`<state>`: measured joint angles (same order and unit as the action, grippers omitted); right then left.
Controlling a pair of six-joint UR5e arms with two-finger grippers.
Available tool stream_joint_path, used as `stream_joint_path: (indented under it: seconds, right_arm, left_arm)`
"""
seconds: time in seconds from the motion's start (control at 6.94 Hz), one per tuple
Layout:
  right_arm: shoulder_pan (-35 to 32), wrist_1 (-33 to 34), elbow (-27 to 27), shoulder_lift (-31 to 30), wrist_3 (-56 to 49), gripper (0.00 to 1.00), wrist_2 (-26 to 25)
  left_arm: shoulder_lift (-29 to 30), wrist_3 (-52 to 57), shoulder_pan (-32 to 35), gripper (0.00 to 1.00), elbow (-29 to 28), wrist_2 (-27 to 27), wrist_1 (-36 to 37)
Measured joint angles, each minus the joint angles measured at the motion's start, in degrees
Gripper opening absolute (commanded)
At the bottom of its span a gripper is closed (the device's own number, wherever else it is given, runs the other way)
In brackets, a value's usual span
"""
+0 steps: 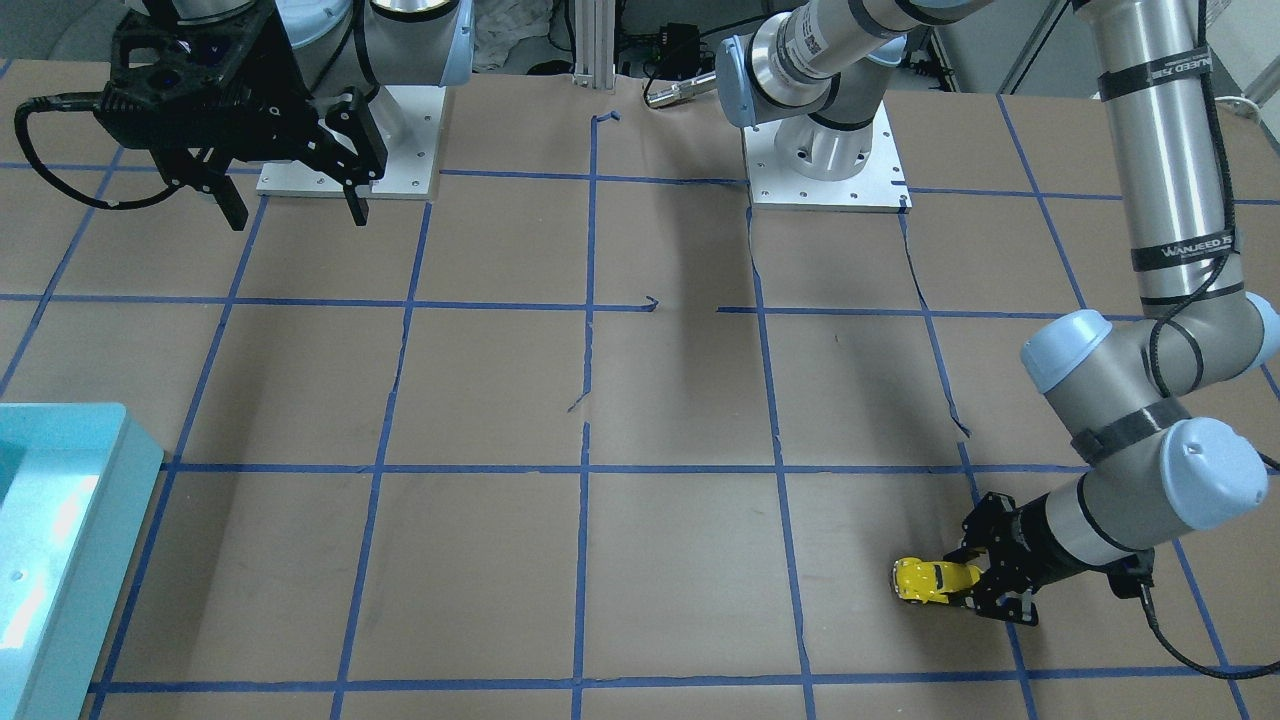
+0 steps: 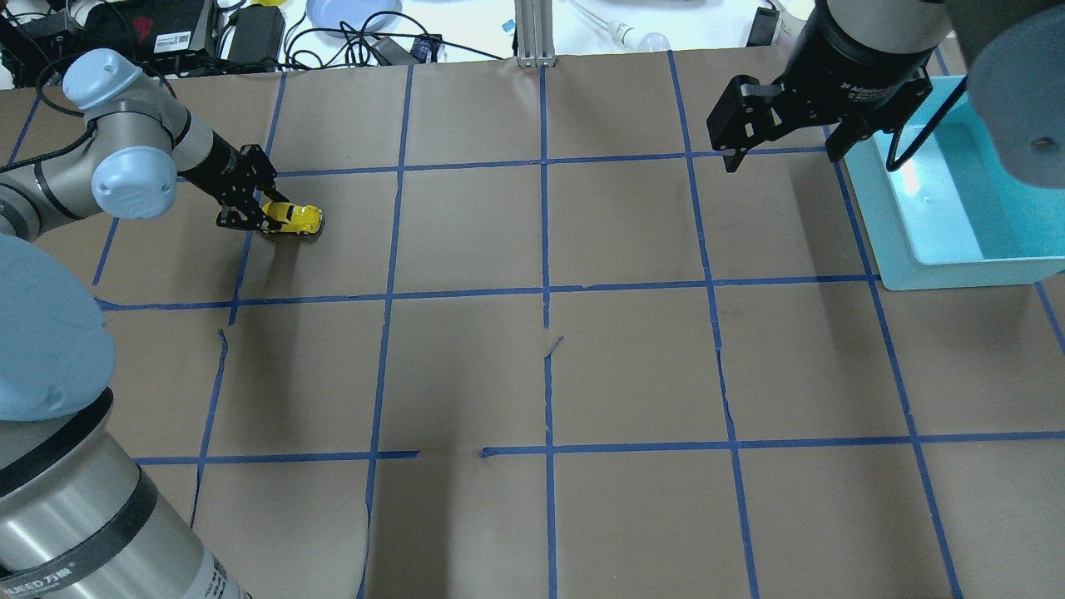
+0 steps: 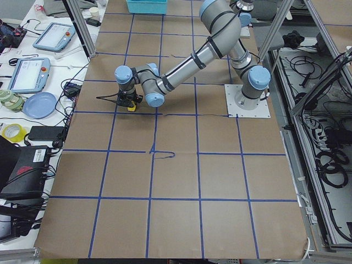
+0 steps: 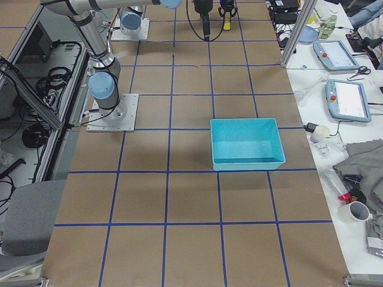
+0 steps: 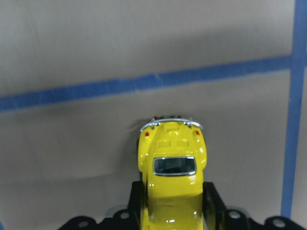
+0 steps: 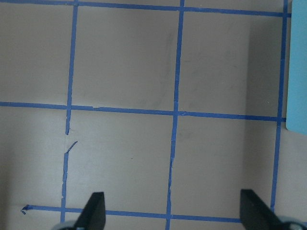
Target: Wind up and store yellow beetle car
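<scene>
Clamping the yellow beetle car (image 5: 171, 184) between its two black fingers (image 5: 135, 203), the left claw (image 1: 968, 582) is narrowed onto the toy's flanks and is low and points nearly straight down over the brown-papered table (image 1: 680, 560). About half of the car sticks out past the fingertips, and the end with the silvery bumper and two small red lights points away from the claw. Whether the wheels touch the paper cannot be told. Just beyond the car's free end a strip of blue tape (image 5: 144, 82) crosses the paper. Well apart from all this, the right claw (image 2: 782, 158) hangs above the table with its jaws spread wide and nothing between them. A teal bin (image 2: 882, 241) sits close beside that claw.
</scene>
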<state>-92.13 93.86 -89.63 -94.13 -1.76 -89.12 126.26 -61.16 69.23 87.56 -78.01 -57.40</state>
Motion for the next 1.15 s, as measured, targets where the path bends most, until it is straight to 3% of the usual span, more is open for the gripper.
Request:
stream_joint_path:
  seconds: [0.14, 0.29, 0.72, 1.15]
  right_arm:
    - [0.0, 0.0, 0.0, 0.0, 0.0, 1.00, 0.0]
    - [0.0, 0.0, 0.0, 0.0, 0.0, 1.00, 0.0]
    - [0.0, -0.1, 0.0, 0.0, 0.0, 1.00, 0.0]
    - [0.0, -0.1, 0.0, 0.0, 0.0, 1.00, 0.0]
  left_arm:
    - [-0.1, 0.3, -0.8, 0.95, -0.1, 0.0, 0.2]
    - [-0.2, -0.1, -1.1, 1.00, -0.1, 0.1, 1.4]
    - [-1.4, -1.3, -0.9, 0.99, -0.1, 0.2, 7.5]
    - [-6.3, 12.8, -0.1, 1.00, -0.3, -2.4, 3.2]
